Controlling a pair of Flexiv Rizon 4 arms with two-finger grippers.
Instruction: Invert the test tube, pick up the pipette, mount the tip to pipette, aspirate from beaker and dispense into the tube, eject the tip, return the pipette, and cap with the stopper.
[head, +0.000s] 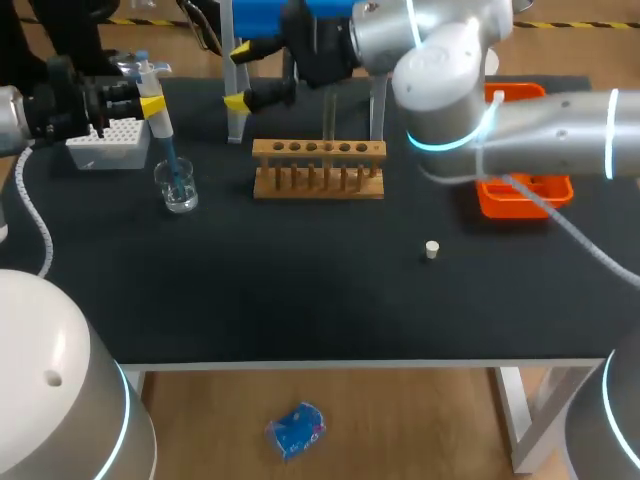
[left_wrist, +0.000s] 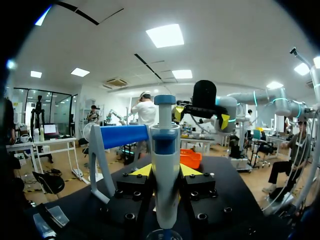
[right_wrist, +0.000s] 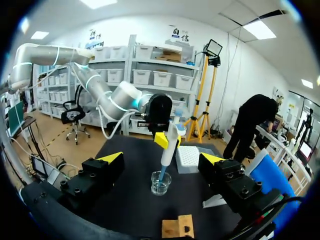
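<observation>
From above, at the desk's (head: 300, 300) left side, your left gripper (head: 152, 103) clamps the pipette (head: 165, 135), whose tip dips into the beaker (head: 178, 188). Your right arm hides much of the orange tray (head: 525, 195). The stopper (head: 432, 250) lies loose, apart from the wooden rack (head: 318, 168); you cannot tell whether a tube stands in it. Along the left wrist, only the beaker's rim shows, cut off below the pipette. Along the right wrist, your right gripper (right_wrist: 160, 160) gapes wide, holding nothing, with the beaker ahead of it.
</observation>
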